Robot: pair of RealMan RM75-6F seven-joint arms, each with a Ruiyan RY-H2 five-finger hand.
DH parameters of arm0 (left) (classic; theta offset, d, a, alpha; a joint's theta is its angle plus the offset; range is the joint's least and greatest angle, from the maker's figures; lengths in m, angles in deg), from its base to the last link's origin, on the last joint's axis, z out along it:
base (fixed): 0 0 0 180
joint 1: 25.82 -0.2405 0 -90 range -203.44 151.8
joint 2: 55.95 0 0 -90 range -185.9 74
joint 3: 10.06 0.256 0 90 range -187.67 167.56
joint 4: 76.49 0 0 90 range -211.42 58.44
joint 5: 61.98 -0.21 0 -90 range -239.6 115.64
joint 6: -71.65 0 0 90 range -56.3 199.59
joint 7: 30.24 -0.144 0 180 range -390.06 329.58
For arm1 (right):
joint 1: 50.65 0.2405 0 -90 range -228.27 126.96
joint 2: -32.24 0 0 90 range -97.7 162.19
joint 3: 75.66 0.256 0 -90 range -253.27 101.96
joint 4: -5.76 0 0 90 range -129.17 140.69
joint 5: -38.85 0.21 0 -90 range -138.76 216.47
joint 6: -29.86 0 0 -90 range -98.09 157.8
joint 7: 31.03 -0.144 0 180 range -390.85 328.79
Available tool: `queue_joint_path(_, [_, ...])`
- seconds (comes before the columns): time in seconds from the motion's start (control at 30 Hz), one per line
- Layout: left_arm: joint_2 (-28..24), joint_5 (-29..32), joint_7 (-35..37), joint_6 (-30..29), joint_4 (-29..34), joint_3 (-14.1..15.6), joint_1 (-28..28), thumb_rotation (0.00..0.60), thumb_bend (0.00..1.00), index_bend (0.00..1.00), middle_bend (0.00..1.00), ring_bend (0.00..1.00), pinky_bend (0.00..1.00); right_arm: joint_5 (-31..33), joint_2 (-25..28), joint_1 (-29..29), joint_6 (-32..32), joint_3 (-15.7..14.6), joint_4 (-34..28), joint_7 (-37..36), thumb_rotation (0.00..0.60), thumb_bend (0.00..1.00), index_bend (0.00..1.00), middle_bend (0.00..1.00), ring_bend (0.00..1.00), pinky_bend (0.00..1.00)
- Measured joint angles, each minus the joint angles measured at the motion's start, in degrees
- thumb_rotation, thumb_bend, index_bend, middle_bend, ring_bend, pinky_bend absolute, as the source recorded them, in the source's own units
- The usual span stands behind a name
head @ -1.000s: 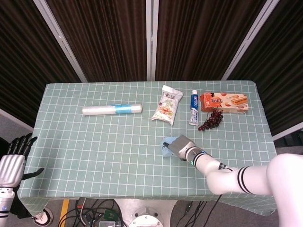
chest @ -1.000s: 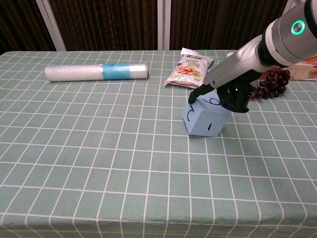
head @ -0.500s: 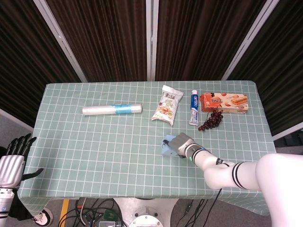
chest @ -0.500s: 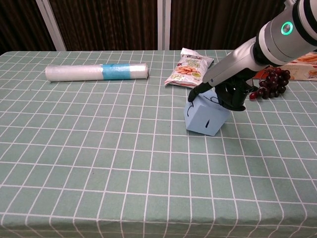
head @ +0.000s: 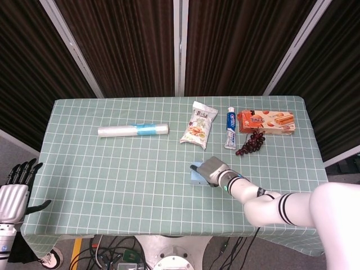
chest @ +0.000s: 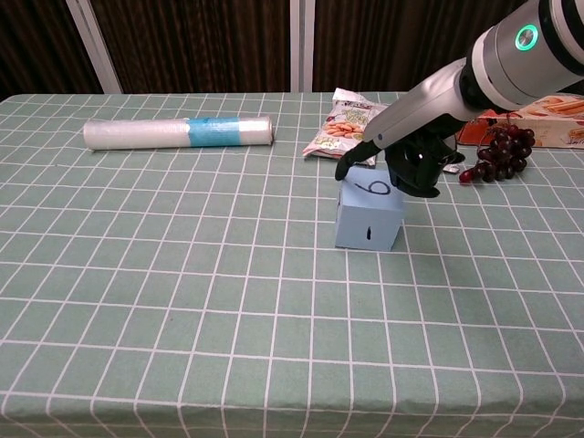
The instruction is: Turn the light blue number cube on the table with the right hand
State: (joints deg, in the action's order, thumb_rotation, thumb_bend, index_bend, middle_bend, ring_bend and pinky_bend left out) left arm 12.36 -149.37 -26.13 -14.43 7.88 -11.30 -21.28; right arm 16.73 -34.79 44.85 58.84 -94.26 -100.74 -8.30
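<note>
The light blue number cube, tilted half a second ago, is now set flat on the surface, a "6" on top. The right hand is draped over its top rear edge, fingers curled against it. The turn is judged nearly done.

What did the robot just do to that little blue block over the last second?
The right hand tipped the light blue number cube: a second ago it leaned on one edge, and now it sits flat and square, a curly digit on top and a short stroke facing the chest camera. The hand moved slightly up and back but keeps its fingers over the cube's top. The left hand, plastic roll, snack bag and grapes did not move.
</note>
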Motion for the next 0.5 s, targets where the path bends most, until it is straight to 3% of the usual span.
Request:
queue_joint_path(0.27, [0.0,-0.1,-0.29,0.05,0.25,-0.07,0.1,0.6,0.0,0.08,0.0,0.0,0.0,-8.79,5.77,-7.39,7.95,3.13,-5.07,-4.75,0.6,1.0,0.0,0.93,0.83,0.73])
queue_joint_path(0.43, [0.02,-0.31,-1.03,0.18,0.79,-0.02,0.26,0.6,0.0,0.08,0.0,0.0,0.0,-18.55,9.09,-16.28,19.74,3.17,-8.85,-5.91,0.6,1.0,0.0,0.93,0.83,0.73])
queue_joint_path(0.5, [0.14,-0.35,-1.43,0.22,1.07,-0.02,0.33,0.6,0.0,0.08,0.0,0.0,0.0,-23.46,9.6,-21.0,27.12,2.7,-9.73,-5.67,0.6,0.99,0.0,0.87,0.79,0.72])
